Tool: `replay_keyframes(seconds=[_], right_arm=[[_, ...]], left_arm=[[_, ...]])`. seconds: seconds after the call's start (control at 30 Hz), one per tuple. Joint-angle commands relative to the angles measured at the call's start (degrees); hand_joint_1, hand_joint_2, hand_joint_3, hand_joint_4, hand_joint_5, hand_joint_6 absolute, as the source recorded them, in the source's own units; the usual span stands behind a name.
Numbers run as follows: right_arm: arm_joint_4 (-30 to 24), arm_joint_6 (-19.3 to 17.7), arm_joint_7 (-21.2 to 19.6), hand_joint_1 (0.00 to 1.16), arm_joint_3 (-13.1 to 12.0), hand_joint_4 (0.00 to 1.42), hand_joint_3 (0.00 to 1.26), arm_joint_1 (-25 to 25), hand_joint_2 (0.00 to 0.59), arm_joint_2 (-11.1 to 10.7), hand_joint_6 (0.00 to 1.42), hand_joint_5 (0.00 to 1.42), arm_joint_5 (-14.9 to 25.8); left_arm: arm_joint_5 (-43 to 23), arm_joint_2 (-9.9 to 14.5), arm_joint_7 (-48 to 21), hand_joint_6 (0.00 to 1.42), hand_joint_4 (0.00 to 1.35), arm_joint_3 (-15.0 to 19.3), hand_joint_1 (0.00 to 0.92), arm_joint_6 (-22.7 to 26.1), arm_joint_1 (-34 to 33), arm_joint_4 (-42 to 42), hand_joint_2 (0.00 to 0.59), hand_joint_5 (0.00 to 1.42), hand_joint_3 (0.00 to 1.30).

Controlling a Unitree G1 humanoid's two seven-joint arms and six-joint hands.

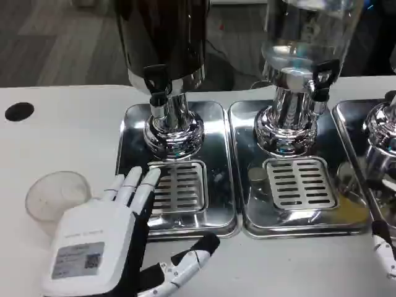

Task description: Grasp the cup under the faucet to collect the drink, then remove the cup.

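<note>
Nearest, the left hand (108,244) hovers with fingers spread, grasping nothing. Just left of it, the clear cup (57,197) sits on the table (62,124), not under any faucet. The right hand (385,247) peeks in at the edge; its fingers cannot be judged. Beyond, a tray (133,133) holds the dark dispenser (164,43) and its faucet (158,83).

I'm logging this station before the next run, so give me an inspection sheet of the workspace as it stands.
Surface: white table, with a black round mark at far left.
Job's things: clear cup on the table left of the trays, not under a faucet; dark dispenser with black faucet; clear dispenser.
Clutter: nothing seen.
Hands: left hand open beside the cup, fingertips over the left tray; right hand at the picture's edge, state unclear.
Cables: thin dark cable behind the table, between the two dispensers.
Surroundings: grey floor beyond the table.
</note>
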Motion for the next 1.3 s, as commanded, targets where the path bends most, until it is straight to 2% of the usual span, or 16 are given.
replay_keyframes(seconds=[0.03, 0.47, 1.1, 1.3], right_arm=[[-1.41, 0.34, 0.27, 0.58, 0.32, 0.05, 0.23, -0.02, 0.506, 0.31, 0.0, 0.03, -0.43], [-0.58, 0.93, 0.56, 0.57, 0.56, 0.05, 0.23, -0.72, 0.501, 0.11, 0.0, 0.03, 0.37], [-0.25, 0.64, 0.41, 0.57, 0.99, 0.08, 0.2, -0.94, 0.489, 0.8, 0.0, 0.04, 1.2], [-1.42, 0.94, 0.5, 0.57, 1.42, 0.08, 0.21, -0.26, 0.488, 1.42, 0.0, 0.04, 0.53]], left_arm=[[0.19, 0.27, 0.4, 0.28, 0.02, 0.1, 0.0, -0.25, -0.39, 0.4, 0.12, 0.11, 0.14], [0.64, 0.04, 0.43, 0.28, 0.01, -1.13, 0.0, 0.17, -1.93, 2.33, 0.12, 0.11, 0.14], [-0.6, 0.19, 0.88, 0.3, 0.01, -0.23, 0.0, 0.08, -2.08, 2.83, 0.115, 0.11, 0.14], [-2.36, 0.31, 0.7, 0.3, 0.02, 1.2, 0.0, 0.32, -3.71, 3.12, 0.115, 0.12, 0.14]])
